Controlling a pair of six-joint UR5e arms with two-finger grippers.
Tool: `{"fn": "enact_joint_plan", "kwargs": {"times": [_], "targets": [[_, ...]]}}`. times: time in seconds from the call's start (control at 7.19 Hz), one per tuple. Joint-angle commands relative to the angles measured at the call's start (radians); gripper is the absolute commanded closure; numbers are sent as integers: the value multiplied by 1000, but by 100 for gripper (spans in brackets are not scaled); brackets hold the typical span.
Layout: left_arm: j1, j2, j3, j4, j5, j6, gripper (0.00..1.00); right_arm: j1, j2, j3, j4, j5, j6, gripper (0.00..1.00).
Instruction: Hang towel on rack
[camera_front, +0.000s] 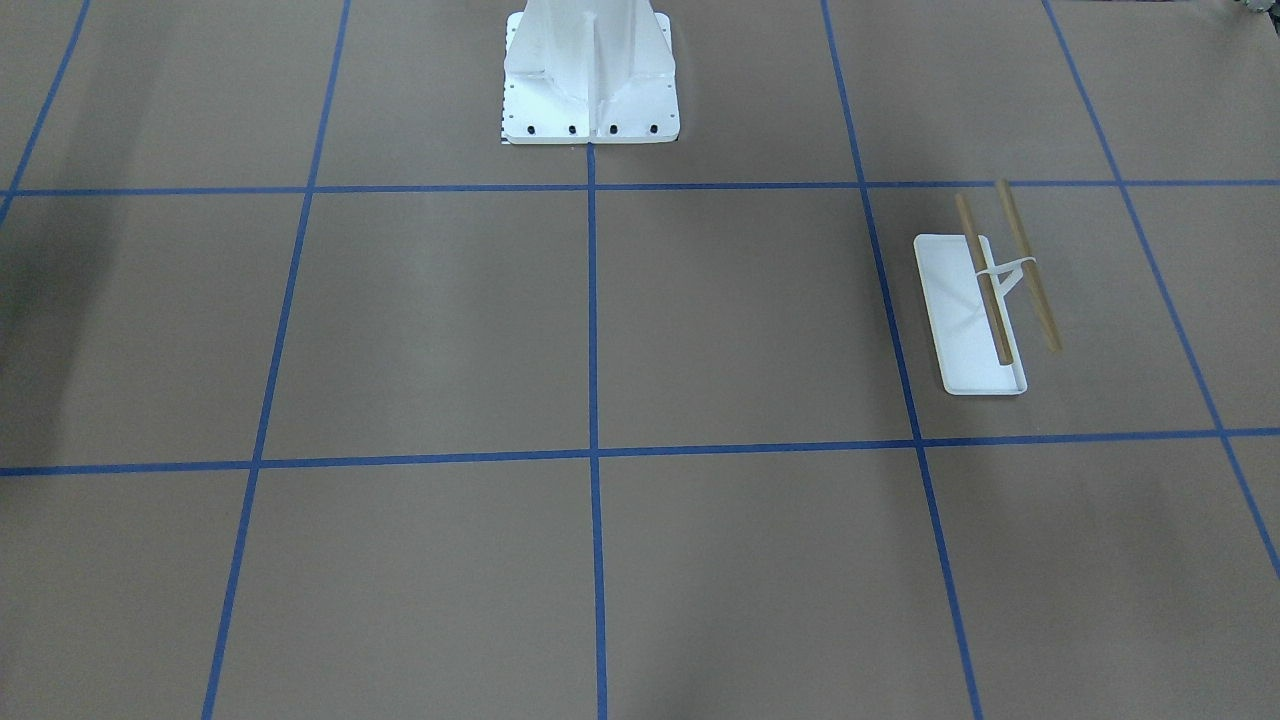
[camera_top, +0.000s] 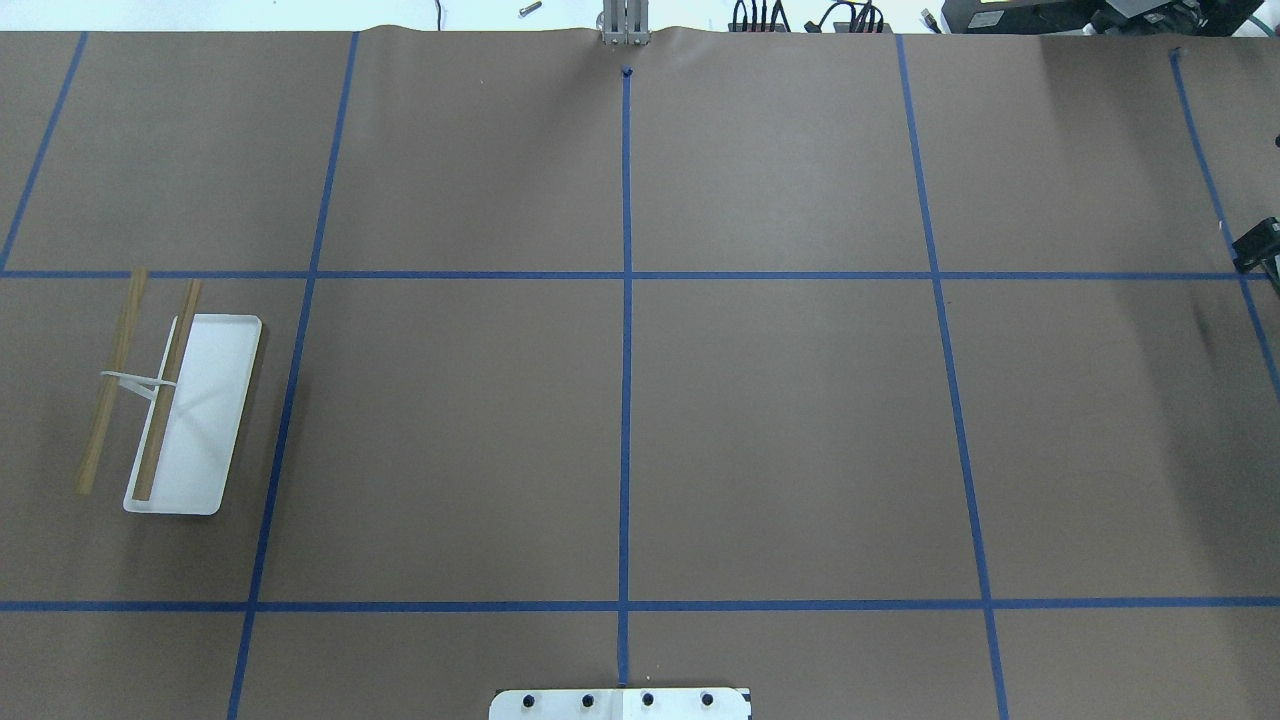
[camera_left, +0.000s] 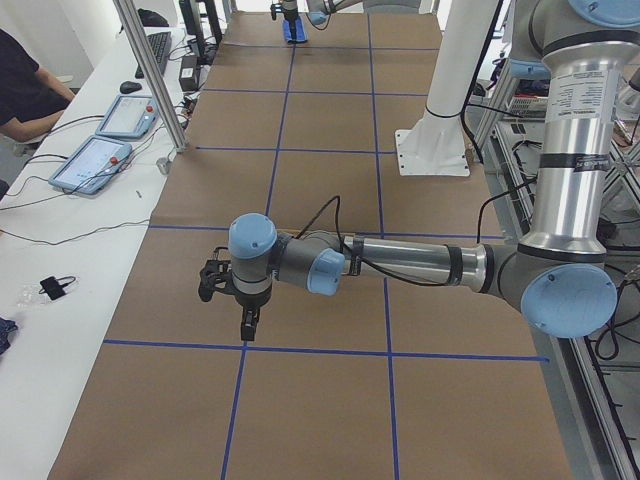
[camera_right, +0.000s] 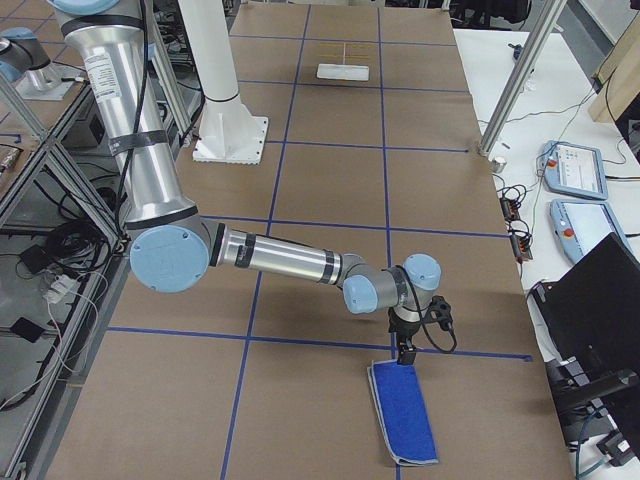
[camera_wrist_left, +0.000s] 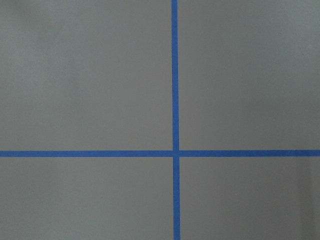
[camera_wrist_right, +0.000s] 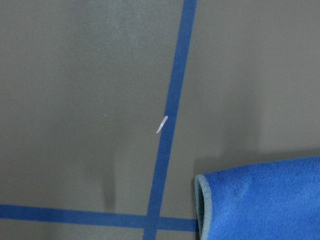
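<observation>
The rack stands on the table's left part in the overhead view: a white tray base and two tan rods, both bare. It also shows in the front view and far off in the exterior right view. The blue towel lies flat at the table's right end, and its grey-edged corner shows in the right wrist view. My right gripper points down just above the towel's near end. My left gripper hangs over bare table near a tape crossing. I cannot tell whether either gripper is open or shut.
The large white bolted pedestal stands at the robot's edge of the table. Blue tape lines grid the brown surface. A metal post, tablets and cables lie on the white bench beside it. An operator sits there.
</observation>
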Motion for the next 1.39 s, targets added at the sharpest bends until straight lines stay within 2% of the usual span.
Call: {"fn": "enact_joint_plan", "kwargs": {"times": [0.0, 0.7, 0.97, 1.25], "targets": [[0, -3, -1, 0, 0, 0, 2, -2, 13, -33, 0, -4, -3, 0], [0, -8, -1, 0, 0, -2, 2, -2, 16, -69, 2, -25, -10, 0], [0, -12, 1, 2, 0, -2, 2, 1, 21, -82, 2, -27, -10, 15], [0, -14, 1, 2, 0, -2, 2, 3, 21, -90, 3, -37, -10, 24]]}}
